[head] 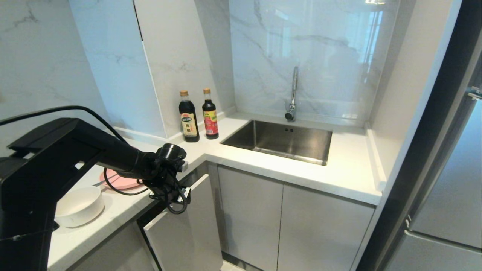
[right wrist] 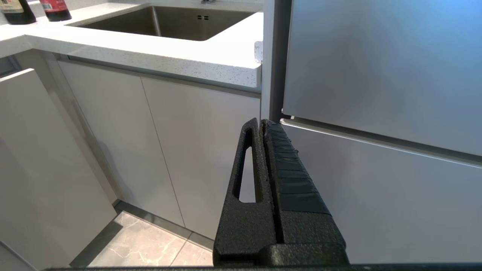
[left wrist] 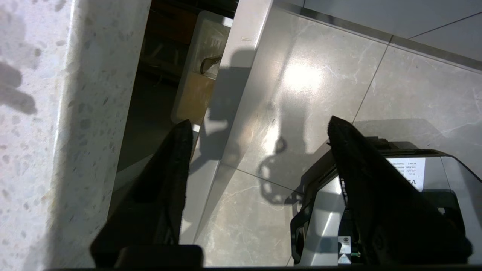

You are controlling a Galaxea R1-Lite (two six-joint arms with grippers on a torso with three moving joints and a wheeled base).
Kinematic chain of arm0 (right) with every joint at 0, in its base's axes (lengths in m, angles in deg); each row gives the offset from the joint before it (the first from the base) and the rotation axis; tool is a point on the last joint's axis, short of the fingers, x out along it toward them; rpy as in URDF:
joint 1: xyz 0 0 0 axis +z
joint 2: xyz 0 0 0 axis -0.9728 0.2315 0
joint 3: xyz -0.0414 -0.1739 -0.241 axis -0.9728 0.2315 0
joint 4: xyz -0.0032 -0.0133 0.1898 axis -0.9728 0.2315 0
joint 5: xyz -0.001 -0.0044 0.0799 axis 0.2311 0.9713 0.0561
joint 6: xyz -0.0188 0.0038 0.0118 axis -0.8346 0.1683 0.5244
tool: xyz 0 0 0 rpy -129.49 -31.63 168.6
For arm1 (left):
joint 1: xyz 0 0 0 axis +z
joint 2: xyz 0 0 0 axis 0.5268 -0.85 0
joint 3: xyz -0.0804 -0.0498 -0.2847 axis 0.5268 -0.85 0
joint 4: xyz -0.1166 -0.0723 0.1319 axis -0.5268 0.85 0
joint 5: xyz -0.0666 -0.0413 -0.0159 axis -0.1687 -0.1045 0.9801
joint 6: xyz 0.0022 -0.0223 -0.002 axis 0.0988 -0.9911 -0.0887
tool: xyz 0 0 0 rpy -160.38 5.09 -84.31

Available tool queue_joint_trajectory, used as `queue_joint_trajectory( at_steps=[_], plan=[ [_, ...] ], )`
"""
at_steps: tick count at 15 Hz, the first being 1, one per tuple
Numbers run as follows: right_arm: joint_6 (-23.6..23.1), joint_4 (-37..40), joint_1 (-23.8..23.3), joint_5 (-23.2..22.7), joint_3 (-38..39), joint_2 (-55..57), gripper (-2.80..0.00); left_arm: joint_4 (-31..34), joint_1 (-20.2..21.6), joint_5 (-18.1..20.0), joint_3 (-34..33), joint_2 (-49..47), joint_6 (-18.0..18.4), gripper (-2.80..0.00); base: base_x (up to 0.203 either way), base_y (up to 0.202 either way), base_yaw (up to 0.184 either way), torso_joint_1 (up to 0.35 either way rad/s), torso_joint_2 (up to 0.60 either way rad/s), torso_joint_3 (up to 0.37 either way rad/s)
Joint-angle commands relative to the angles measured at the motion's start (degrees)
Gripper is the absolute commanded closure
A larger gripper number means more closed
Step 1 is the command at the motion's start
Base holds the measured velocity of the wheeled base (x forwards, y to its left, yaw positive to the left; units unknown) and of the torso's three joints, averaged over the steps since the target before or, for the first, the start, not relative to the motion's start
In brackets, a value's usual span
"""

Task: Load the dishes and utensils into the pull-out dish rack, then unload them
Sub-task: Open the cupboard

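The pull-out dish rack's pale front (head: pixel 184 229) stands a little way out from the counter, leaving a dark gap. My left gripper (head: pixel 171 197) hangs over its top edge. In the left wrist view that gripper (left wrist: pixel 259 120) is open with nothing held. One finger (left wrist: pixel 173 173) is over the gap and the other (left wrist: pixel 357 169) is out over the floor, with the front's top edge (left wrist: pixel 229 94) between them. A white utensil cup (left wrist: pixel 207 49) shows in the gap. The cream bowl (head: pixel 79 205) and pink plate (head: pixel 122 183) sit on the counter behind my arm. The utensils are by the plate. My right gripper (right wrist: pixel 262 121) is shut and parked.
Two sauce bottles (head: pixel 189 116) stand in the counter's corner beside the steel sink (head: pixel 278 141) and tap. Closed cabinet doors (head: pixel 252 222) run below. A fridge (right wrist: pixel 376 75) is on the right. My own base (left wrist: pixel 327 210) sits on the tiled floor under the left gripper.
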Motion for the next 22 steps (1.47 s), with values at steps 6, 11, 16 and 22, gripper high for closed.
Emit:
queue_joint_trajectory(
  at_steps=[6,11,16,22],
  plan=[
    [0.0,0.0,0.02,-0.01,0.09,0.02,0.0,-0.25,0.27,-0.08,2.0,-4.45,-0.16,-2.8,0.0,0.0,0.0,0.0,0.0,0.0],
    [0.0,0.0,0.02,-0.01,0.09,0.02,0.0,0.01,0.28,-0.08,2.95,-6.56,-0.51,-2.8,0.0,0.0,0.0,0.0,0.0,0.0],
    [0.0,0.0,0.02,-0.01,0.09,0.02,0.0,0.01,-0.74,-0.07,2.73,-6.86,-1.08,-2.8,0.0,0.0,0.0,0.0,0.0,0.0],
    [0.0,0.0,0.02,-0.01,0.09,0.02,0.0,0.26,-4.19,0.18,2.25,-6.57,-5.01,-2.8,0.0,0.0,0.0,0.0,0.0,0.0]
  ],
)
